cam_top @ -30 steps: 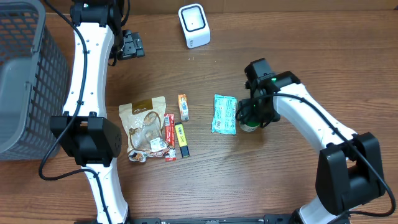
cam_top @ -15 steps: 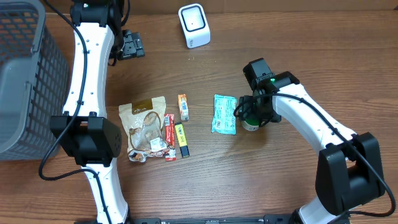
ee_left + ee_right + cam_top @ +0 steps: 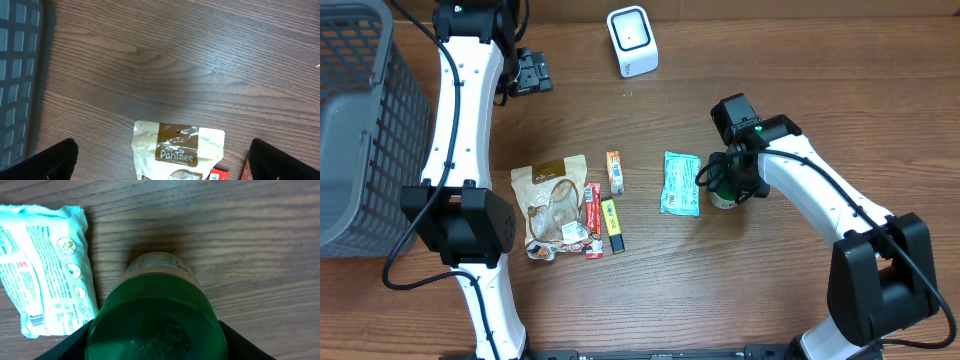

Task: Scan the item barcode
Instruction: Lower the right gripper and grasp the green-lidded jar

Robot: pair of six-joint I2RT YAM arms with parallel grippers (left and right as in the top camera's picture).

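Covering most of green-capped bottle (image 3: 155, 312), right pincer (image 3: 723, 190), grip unclear

The brown wooden surface (image 3: 800, 80) bears a green-lidded jar (image 3: 155, 320) between the right fingers (image 3: 230, 346), a teal packet (image 3: 681, 183) just beside them, a tan pouch (image 3: 552, 195) well beyond.

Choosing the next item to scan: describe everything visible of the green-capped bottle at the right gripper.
The bottle has a green ribbed cap, plastic-looking, over a pale body whose label is too blurred to read. It seems to stand upright on the wooden table, beside the teal packet; contact there is unclear. The right gripper straddles the cap; whether it grips cannot be told.
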